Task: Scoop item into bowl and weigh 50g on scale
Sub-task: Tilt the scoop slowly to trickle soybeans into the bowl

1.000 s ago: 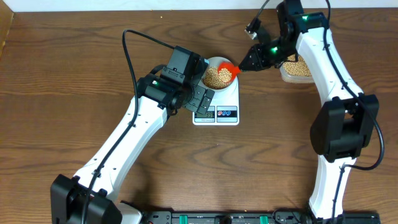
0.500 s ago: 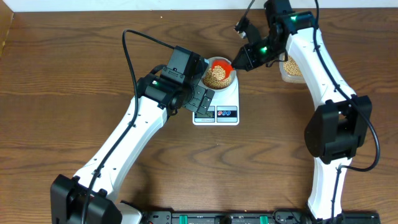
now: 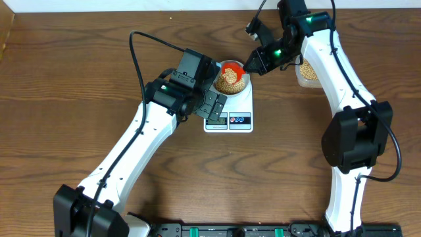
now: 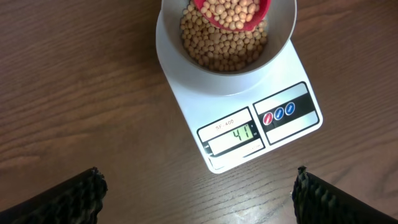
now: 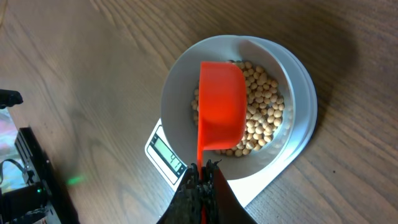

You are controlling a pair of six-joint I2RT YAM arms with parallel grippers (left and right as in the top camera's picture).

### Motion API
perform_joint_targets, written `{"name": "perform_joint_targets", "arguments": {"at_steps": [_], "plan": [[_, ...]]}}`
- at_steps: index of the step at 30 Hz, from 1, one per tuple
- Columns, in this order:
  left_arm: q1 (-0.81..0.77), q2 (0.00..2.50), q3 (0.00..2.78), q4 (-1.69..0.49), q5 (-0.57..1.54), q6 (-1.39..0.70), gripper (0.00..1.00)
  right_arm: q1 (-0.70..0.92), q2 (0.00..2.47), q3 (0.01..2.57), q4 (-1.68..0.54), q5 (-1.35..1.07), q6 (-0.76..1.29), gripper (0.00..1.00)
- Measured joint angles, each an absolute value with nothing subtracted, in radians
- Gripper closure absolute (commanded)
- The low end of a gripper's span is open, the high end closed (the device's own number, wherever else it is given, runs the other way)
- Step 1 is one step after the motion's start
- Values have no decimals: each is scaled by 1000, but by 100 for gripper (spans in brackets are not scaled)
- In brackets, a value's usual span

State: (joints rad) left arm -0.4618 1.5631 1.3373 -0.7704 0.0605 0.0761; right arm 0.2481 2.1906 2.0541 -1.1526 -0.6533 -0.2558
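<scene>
Right gripper (image 5: pixel 200 180) is clamped tight on the thin handle of an orange scoop (image 5: pixel 221 106), fingers pressed together around it at the bottom centre of the right wrist view. The scoop is held over the bowl (image 5: pixel 177 93), inside its rim, and shows its smooth back to that camera. In the left wrist view its red-orange cup (image 4: pixel 233 12) sits at the top edge of the frame with beans lying in it.

Most of the beans (image 4: pixel 217 46) form a tan heap in the bowl (image 4: pixel 280 53), directly under and around the scoop. The bowl stands on the far part of the white scale (image 4: pixel 186 118), whose lit display (image 4: pixel 233 138) shows what looks like 41, beside three small round buttons.

In the overhead view the scale (image 3: pixel 240 105) lies in the upper centre of the frame on the brown wooden counter (image 3: pixel 66 99), with the bowl (image 3: pixel 220 66) at its top end and the right gripper (image 3: pixel 253 64) just to the upper right of it.

Left gripper (image 3: pixel 214 102) hovers over the scale's left side; in its own view its two dark fingertips (image 4: pixel 87 190) stand far apart in the lower corners, holding nothing.

At the upper right, a clear tub (image 3: pixel 308 71) holding more beans is partly hidden behind the right arm.
</scene>
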Motion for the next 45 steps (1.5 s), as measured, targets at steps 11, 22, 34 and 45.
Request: {"name": "perform_joint_targets", "arguments": {"at_steps": [11, 22, 34, 45], "plan": [[-462, 1563, 1337, -770, 60, 76, 2, 248, 2191, 2054, -1146, -653, -281, 99], [-462, 1563, 1337, -770, 60, 76, 2, 248, 2191, 2054, -1139, -653, -331, 99], [-462, 1563, 1337, -770, 60, 76, 2, 248, 2190, 2054, -1139, -649, -389, 99], [-462, 1563, 1337, -770, 60, 76, 2, 248, 2190, 2054, -1139, -635, -434, 99]]}}
